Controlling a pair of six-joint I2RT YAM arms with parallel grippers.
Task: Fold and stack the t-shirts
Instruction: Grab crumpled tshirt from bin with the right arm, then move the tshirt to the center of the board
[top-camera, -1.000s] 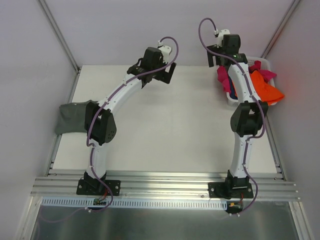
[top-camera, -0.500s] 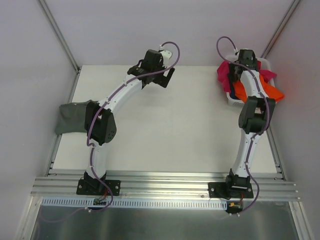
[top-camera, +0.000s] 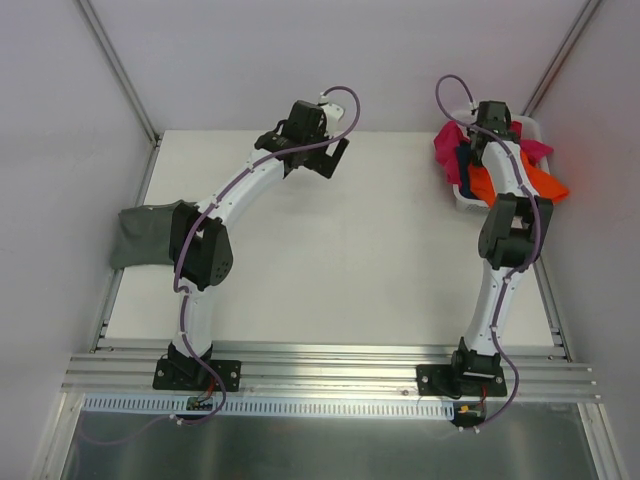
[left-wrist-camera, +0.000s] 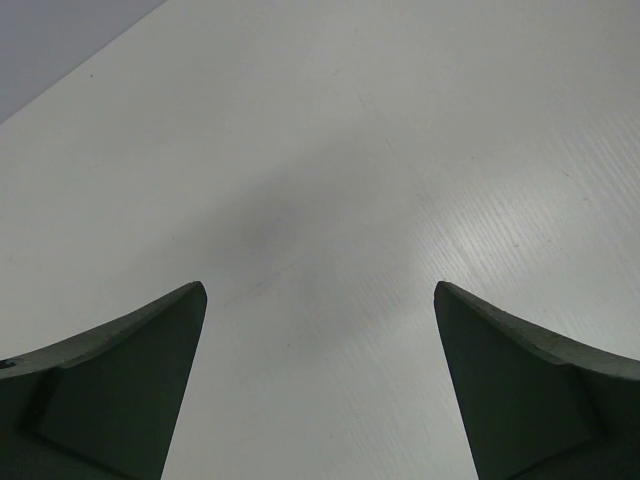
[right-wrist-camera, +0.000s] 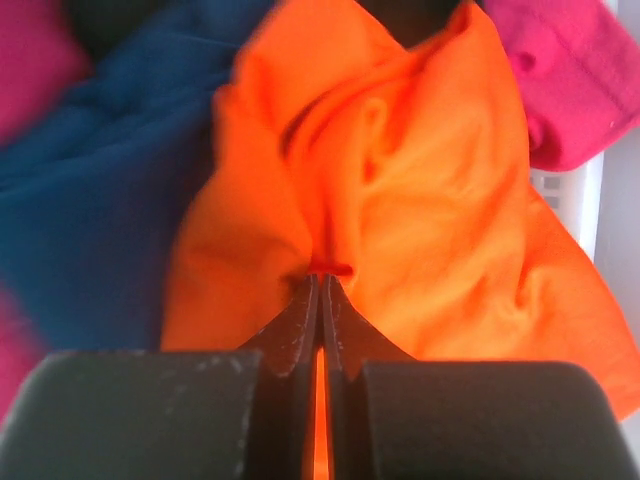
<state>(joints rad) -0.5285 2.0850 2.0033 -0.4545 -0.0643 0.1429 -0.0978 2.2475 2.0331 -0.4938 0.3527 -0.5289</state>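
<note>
An orange t-shirt (right-wrist-camera: 420, 220) lies crumpled in the white basket (top-camera: 462, 200) at the back right, over a navy blue t-shirt (right-wrist-camera: 100, 190) and a magenta t-shirt (right-wrist-camera: 560, 80). My right gripper (right-wrist-camera: 320, 275) is shut on a fold of the orange t-shirt (top-camera: 545, 180); cloth shows between its fingers. The grey-green t-shirt (top-camera: 140, 235) lies folded at the table's left edge, partly under the left arm. My left gripper (top-camera: 335, 158) hangs open over bare table (left-wrist-camera: 320, 200) at the back middle, its fingers (left-wrist-camera: 120, 380) wide apart with nothing between them.
The basket's slatted rim (right-wrist-camera: 575, 195) shows at the right of the right wrist view. Purple cables loop over both arms. Metal rails run along the table's near edge (top-camera: 330, 365), and walls close in the left, back and right.
The right gripper moved right from beside the basket to above it, came down into the pile, and shut on the orange t-shirt. The left arm has dipped slightly.
</note>
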